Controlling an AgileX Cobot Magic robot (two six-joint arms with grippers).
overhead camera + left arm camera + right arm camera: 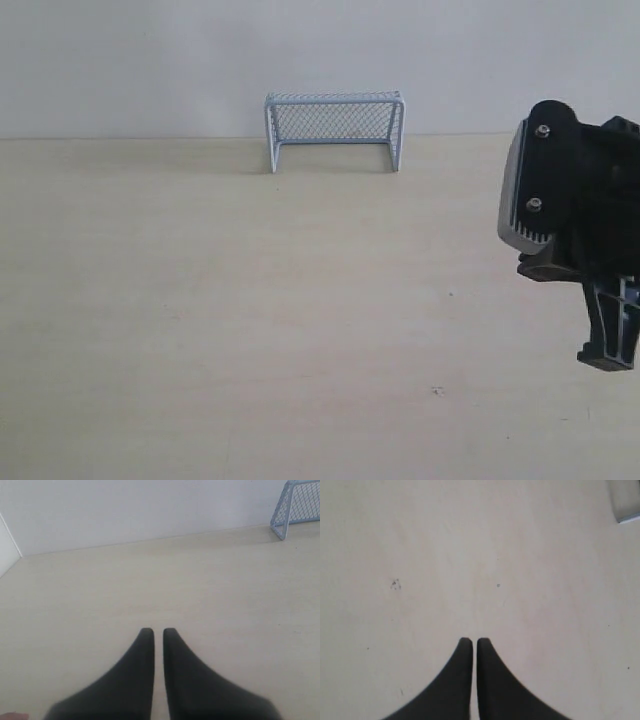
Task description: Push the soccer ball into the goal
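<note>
The goal [334, 130] is a pale blue-grey frame with mesh netting, standing at the table's far edge against the wall; one of its corners shows in the left wrist view [299, 505]. The soccer ball appears in no view. My right gripper [470, 641] is shut with nothing between its black fingers and hangs above bare table. In the exterior view it [607, 358] is at the right edge, well in front of the goal and to its right. My left gripper [154, 631] is also shut and empty, low over the table, and is outside the exterior view.
The light wooden table [250, 300] runs back to a white wall [150, 60]. A small dark speck [437, 390] marks the tabletop near the front. A blurred grey-blue edge [627, 502] sits in a corner of the right wrist view.
</note>
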